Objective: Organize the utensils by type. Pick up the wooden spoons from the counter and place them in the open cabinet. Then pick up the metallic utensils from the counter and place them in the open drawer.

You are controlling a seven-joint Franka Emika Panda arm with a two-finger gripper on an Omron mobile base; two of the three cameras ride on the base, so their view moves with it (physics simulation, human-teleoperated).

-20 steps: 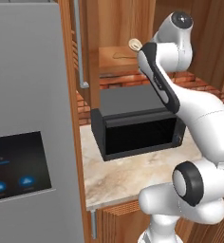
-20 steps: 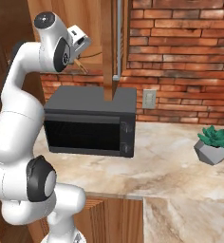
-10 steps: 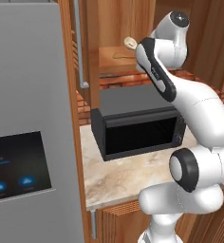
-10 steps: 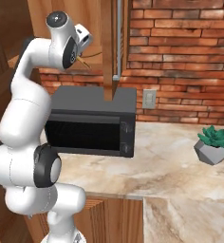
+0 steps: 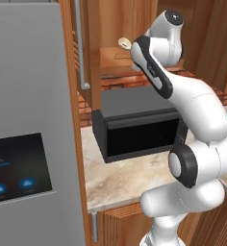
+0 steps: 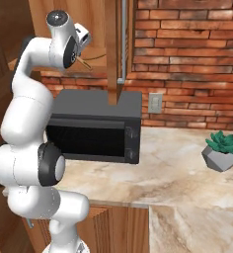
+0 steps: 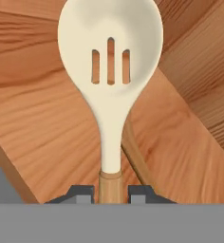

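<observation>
The wooden spoon (image 7: 110, 71), with its slotted cream bowl and brown handle, sits clamped by the handle between the narrow jaws of the gripper (image 7: 111, 192), above the microwave (image 5: 139, 129) and just at the mouth of the open cabinet (image 7: 47, 123). Over the last second the arm has swung the spoon's bowl (image 5: 124, 43) further left and in toward the cabinet shelf over the microwave. That suggests the carry is nearly done and setting it down comes next.

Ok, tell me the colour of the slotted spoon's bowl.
Pale cream, on the slotted wooden-handled spoon the gripper holds; clearest in the hand view.
</observation>
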